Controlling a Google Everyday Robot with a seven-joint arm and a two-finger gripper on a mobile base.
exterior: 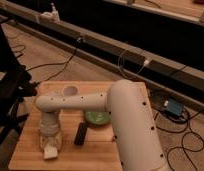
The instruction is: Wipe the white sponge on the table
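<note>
Where the arm [75, 102] dips to the table [97, 150], its fingers [45, 144] clamp shut on the white sponge [50, 152].

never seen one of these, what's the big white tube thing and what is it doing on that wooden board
The big white tube is a robot arm. It rises at the lower right, bends, and reaches left across the table, a light wooden top. There is only one camera view, looking down over the arm from above; where the camera is mounted I cannot say. At the arm's end, toward the lower left of the picture, is the gripper, a two-finger clamp pointing down. It is shut on the white sponge, which rests on the wood. Also on the table are a black bar and a round green object, partly hidden by the arm. A small blue box lies on the floor.
</note>
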